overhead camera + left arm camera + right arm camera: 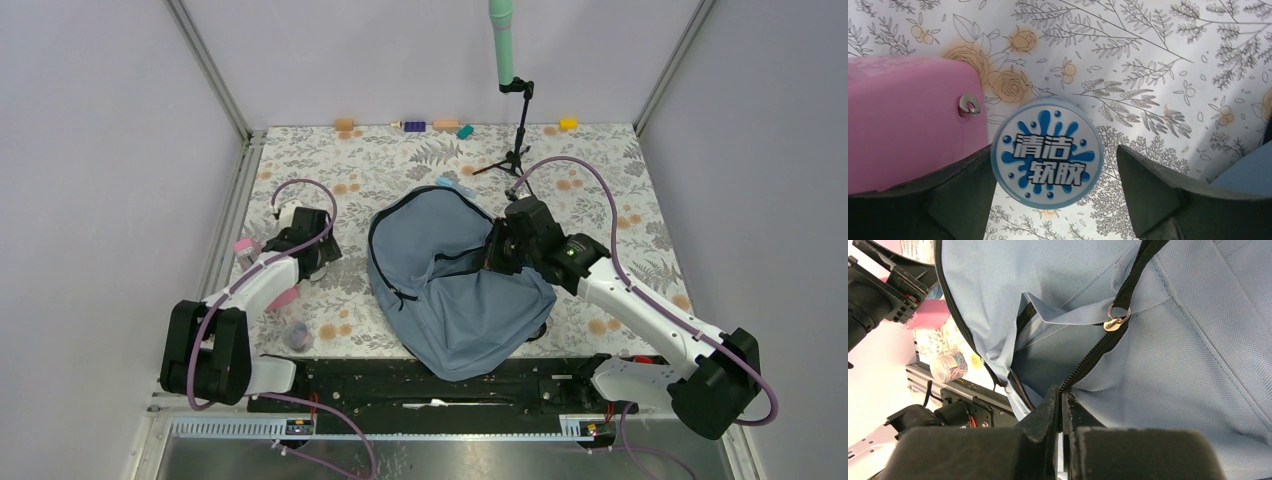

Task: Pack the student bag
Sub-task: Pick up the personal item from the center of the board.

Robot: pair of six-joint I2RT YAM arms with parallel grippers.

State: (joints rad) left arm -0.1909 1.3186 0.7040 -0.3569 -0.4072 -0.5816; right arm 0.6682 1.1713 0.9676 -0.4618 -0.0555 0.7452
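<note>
From above, the student bag [450, 290] lay at the middle of the floral table cover [600, 160], its opening turned toward the right of the frame. The right gripper [497, 256] sat at that opening. The left gripper [316, 258] hung at centre left, well apart from the bag, with a pink case [283, 298] and a small clear jar [296, 335] below it. A tripod [516, 150] stood at the upper middle.

In the left wrist view the left gripper [1055, 150] stood wide apart. A round lid [1048, 152] with a blue splash label lay between its fingers [1168, 195]. The pink case [908, 120] filled the left side and a corner of the bag [1248, 172] showed at lower right.

In the right wrist view the right gripper [1061, 402] was pinched tight at bottom centre on the bag's [1173, 365] black zipper edge. A metal zipper pull [1117, 320] hung above, and the jar [949, 367] showed at left.
</note>
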